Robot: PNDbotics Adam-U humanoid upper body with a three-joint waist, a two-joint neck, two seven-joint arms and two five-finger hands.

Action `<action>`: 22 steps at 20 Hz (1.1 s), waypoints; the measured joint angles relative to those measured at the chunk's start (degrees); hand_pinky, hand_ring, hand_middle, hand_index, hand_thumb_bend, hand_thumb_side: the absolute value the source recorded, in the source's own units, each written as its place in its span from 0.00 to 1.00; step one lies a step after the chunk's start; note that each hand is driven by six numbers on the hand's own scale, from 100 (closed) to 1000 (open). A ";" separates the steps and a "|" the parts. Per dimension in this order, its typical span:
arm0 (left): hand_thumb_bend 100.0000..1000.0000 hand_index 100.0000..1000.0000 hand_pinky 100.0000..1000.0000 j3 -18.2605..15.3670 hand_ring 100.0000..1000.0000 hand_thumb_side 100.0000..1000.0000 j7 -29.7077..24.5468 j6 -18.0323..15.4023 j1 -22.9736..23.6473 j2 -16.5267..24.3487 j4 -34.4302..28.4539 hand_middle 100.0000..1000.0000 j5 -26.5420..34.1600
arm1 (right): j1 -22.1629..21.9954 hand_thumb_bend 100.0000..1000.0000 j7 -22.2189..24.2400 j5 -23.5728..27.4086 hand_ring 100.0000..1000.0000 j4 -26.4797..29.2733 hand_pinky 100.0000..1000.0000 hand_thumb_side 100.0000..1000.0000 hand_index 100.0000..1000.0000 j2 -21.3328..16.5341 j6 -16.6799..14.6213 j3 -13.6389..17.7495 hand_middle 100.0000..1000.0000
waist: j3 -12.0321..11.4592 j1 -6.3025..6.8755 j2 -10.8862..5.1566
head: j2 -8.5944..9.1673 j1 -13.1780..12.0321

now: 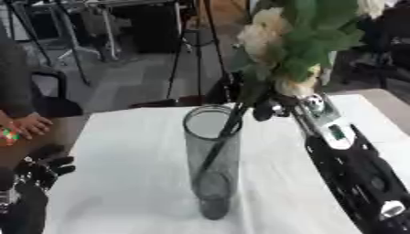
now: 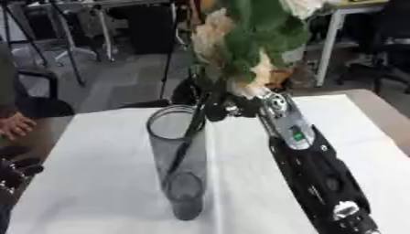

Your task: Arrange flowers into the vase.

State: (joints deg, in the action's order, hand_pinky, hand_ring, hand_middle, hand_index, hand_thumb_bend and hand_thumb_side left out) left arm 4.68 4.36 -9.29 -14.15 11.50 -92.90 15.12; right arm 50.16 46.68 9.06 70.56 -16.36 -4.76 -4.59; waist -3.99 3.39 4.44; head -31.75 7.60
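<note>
Inside vase rim, flowers stems.

Black arm, silver joints, black fingers

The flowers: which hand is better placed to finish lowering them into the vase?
The right hand. It is curled round the stems of the flowers, which already reach down inside the vase. The left hand rests idle at the lower left, off the table edge.
</note>
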 measured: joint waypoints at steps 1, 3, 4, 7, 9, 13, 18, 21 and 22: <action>0.98 0.77 0.67 0.00 0.65 0.87 0.00 0.00 0.00 0.00 0.01 0.69 0.00 | 0.21 1.00 -0.40 -0.15 0.78 -0.16 0.80 0.45 0.74 0.03 -0.03 0.00 0.69 | -0.01 0.00 0.00 | 0.00 0.05; 0.98 0.77 0.67 0.01 0.65 0.87 -0.01 0.00 0.00 0.00 0.03 0.69 0.00 | 0.34 1.00 -1.19 -0.43 0.78 -0.35 0.80 0.45 0.74 0.13 -0.06 0.00 0.69 | -0.04 0.00 0.00 | 0.00 0.10; 0.98 0.77 0.67 0.01 0.65 0.87 -0.01 0.00 0.00 0.00 0.06 0.69 0.00 | 0.50 1.00 -1.53 -0.47 0.78 -0.50 0.80 0.45 0.74 0.24 -0.11 0.00 0.69 | -0.08 0.00 0.00 | 0.00 0.12; 0.98 0.77 0.67 0.01 0.65 0.87 -0.02 0.00 0.00 0.00 0.23 0.69 0.01 | 0.86 1.00 -2.49 -0.80 0.78 -0.81 0.80 0.46 0.74 0.64 -0.23 0.00 0.69 | -0.30 0.00 0.00 | 0.00 0.14; 0.98 0.77 0.67 0.02 0.65 0.87 -0.02 0.00 0.00 0.00 0.29 0.69 0.02 | 1.07 1.00 -2.95 -0.95 0.78 -0.96 0.80 0.47 0.74 0.78 -0.30 0.00 0.69 | -0.30 0.00 0.00 | 0.00 0.16; 0.98 0.77 0.67 0.02 0.65 0.87 -0.02 0.00 0.00 -0.01 0.30 0.69 0.03 | 1.19 1.00 -3.34 -0.96 0.78 -0.97 0.80 0.47 0.74 0.96 -0.31 0.00 0.69 | -0.31 0.00 0.00 | 0.00 0.32; 0.98 0.77 0.67 0.02 0.65 0.87 -0.02 0.00 0.00 -0.01 0.30 0.69 0.03 | 1.13 1.00 -3.30 -0.96 0.78 -0.97 0.81 0.47 0.74 0.96 -0.27 0.03 0.69 | -0.17 0.00 0.00 | 0.00 0.35; 0.98 0.77 0.67 0.02 0.65 0.87 -0.02 0.00 0.00 -0.01 0.30 0.69 0.03 | 0.55 1.00 -2.94 -0.93 0.78 -0.95 0.81 0.47 0.75 0.91 -0.11 0.06 0.69 | 0.12 0.00 0.00 | 0.01 0.34; 0.98 0.77 0.67 0.01 0.65 0.87 -0.02 0.00 0.00 -0.01 0.30 0.69 0.03 | 0.39 1.00 -2.80 -0.89 0.78 -0.93 0.81 0.47 0.75 0.88 -0.01 0.09 0.69 | 0.14 0.00 0.00 | 0.01 0.32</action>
State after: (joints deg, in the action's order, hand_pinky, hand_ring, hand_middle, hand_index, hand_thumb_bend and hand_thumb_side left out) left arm 4.69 4.34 -9.29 -14.15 11.49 -92.59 15.15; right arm 50.55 43.88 8.17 69.63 -15.48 -4.77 -4.50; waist -3.85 3.39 4.44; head -31.75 7.92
